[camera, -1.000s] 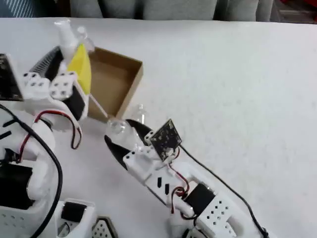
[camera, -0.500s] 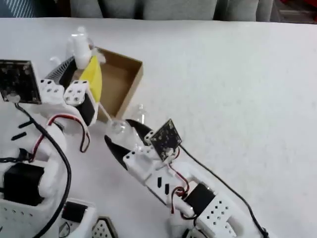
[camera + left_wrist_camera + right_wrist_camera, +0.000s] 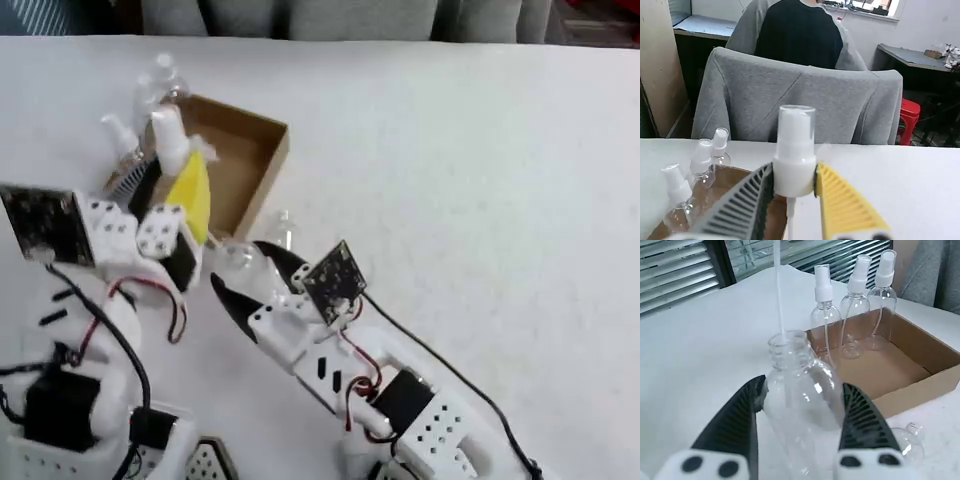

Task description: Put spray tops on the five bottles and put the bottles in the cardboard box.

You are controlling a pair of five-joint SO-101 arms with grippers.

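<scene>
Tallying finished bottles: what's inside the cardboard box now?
Three spray-topped bottles stand along one wall of the cardboard box; the floor beside them is bare. The uncapped bottle in front hides one corner.

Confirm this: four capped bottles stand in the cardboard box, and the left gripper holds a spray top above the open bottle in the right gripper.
Wrong count: the right wrist view shows three capped bottles in the cardboard box, not four. The left gripper does hold a spray top above the open bottle in the right gripper.

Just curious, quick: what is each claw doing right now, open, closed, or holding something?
Left gripper: closed on a spray top.
Right gripper: closed on an uncapped bottle.
</scene>
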